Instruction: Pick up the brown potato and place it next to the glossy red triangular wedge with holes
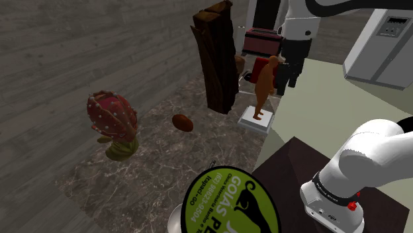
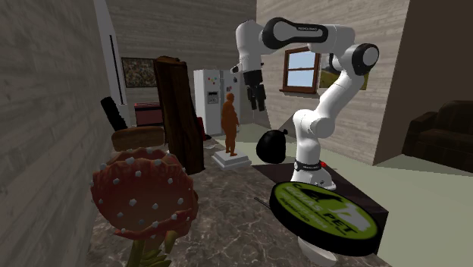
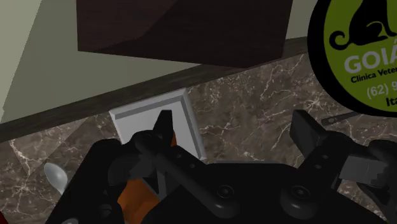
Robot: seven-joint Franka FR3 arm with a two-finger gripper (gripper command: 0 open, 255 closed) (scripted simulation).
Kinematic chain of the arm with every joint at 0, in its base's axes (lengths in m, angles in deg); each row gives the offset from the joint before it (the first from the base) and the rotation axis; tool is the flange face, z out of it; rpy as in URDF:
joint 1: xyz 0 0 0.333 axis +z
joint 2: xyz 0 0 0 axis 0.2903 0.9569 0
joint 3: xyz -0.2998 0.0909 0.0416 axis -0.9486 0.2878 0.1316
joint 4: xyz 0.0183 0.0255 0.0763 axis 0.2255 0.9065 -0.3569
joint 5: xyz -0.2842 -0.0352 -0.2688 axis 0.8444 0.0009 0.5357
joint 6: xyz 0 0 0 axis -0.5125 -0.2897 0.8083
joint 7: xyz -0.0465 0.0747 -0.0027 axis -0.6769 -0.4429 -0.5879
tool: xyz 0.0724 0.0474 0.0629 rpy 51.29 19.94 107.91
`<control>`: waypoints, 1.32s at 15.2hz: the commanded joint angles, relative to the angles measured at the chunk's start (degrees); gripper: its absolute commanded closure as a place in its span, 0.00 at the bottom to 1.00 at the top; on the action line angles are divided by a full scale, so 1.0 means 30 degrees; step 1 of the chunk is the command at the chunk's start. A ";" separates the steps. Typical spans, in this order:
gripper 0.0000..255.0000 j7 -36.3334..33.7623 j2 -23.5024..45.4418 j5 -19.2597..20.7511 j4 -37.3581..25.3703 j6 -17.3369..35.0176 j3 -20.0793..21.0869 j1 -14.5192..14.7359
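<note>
The brown potato (image 1: pixel 183 122) lies on the marble tabletop (image 1: pixel 165 165), between a red spotted plant and a tall dark wooden slab. A glossy red piece (image 1: pixel 253 71), partly hidden, shows behind the slab, next to an orange figure (image 1: pixel 265 85). My black gripper (image 1: pixel 288 81) hangs open above the table's far end, just beside and above that figure, well away from the potato. In the wrist view the fingers (image 3: pixel 164 129) stand apart with nothing between them, over the figure's white base (image 3: pixel 159 114). The second exterior view has the gripper (image 2: pixel 254 98) up beside the figure (image 2: pixel 229 125).
The wooden slab (image 1: pixel 215 56) stands upright between potato and figure. The red spotted plant (image 1: pixel 111 117) rises at the shoulder view's left. A green round sign (image 1: pixel 231 202) stands near the dark stand (image 1: pixel 291 172). A white appliance (image 1: pixel 384 43) stands beyond the table.
</note>
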 commanded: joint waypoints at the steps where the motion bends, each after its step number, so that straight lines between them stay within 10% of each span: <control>1: 0.00 0.0000 0.0000 0.0000 0.0000 0.0000 0.0000 0.0000; 11: 0.00 -0.2378 0.5403 0.0491 -0.1276 0.5244 0.3634 0.0848; 20: 0.00 -0.5616 1.1611 0.3494 -0.4507 0.8376 0.6468 0.1160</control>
